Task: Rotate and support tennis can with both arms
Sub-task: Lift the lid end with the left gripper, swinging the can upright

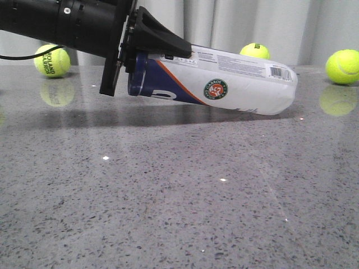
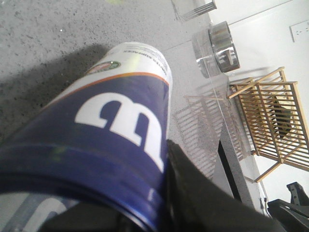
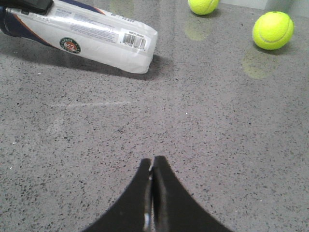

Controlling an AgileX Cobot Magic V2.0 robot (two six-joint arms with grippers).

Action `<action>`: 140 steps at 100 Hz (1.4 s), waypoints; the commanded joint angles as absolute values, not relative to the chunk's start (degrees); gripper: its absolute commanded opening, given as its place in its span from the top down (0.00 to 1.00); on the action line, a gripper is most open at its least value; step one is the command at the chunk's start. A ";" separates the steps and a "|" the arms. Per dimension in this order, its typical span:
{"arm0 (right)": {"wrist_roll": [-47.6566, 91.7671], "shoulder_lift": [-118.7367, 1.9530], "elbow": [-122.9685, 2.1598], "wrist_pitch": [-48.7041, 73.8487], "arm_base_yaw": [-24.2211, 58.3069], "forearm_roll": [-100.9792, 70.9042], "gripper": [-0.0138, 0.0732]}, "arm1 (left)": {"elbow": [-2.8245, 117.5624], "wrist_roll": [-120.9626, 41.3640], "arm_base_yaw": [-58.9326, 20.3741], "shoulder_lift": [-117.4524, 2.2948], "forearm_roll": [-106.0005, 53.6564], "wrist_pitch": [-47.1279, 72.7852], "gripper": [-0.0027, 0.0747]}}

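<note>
The tennis can (image 1: 224, 84) lies almost level over the grey table (image 1: 168, 196), label and round logo facing forward. Its navy rim end is on the left and slightly raised. The pale closed end on the right looks to touch the table. My left gripper (image 1: 147, 66) is shut on the navy rim end, one black finger (image 1: 162, 39) lying over the top. In the left wrist view the can (image 2: 120, 121) fills the frame beside a finger (image 2: 193, 188). My right gripper (image 3: 153, 162) is shut on nothing and hovers above bare table, well short of the can (image 3: 91, 41).
Three yellow tennis balls sit at the back of the table: one far left (image 1: 52, 60), one behind the can (image 1: 255, 51), one far right (image 1: 343, 66). A clear container (image 2: 217, 48) and a wooden rack (image 2: 275, 121) stand on the table too.
</note>
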State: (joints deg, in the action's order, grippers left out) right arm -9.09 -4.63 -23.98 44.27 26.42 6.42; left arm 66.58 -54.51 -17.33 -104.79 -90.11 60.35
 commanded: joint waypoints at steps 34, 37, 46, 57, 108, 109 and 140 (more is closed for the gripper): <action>-8.73 -5.45 -25.22 39.90 26.12 7.10 0.92 | 79.99 -49.95 -17.68 -96.80 -84.23 63.66 0.99; -8.73 -5.45 -25.22 39.90 26.12 7.10 0.92 | 82.29 -47.54 -17.68 -96.45 -80.63 63.79 0.99; -8.73 -5.45 -25.22 39.90 26.12 7.10 0.92 | 90.44 -38.58 -17.81 -96.03 -68.20 65.29 0.99; -8.73 -5.45 -25.22 39.90 26.12 7.10 0.92 | 100.44 -29.25 -17.81 -95.93 -55.55 70.69 0.99; -8.73 -5.45 -25.22 39.90 26.12 7.10 0.92 | 110.54 -14.30 -26.38 -95.20 -17.98 73.42 0.99; -8.73 -5.45 -25.22 39.90 26.12 7.10 0.92 | 110.54 -14.30 -26.40 -95.20 -17.63 73.42 0.99; -8.73 -5.45 -25.22 39.90 26.12 7.10 0.92 | 106.64 -14.30 -26.63 -95.20 -15.35 73.42 0.99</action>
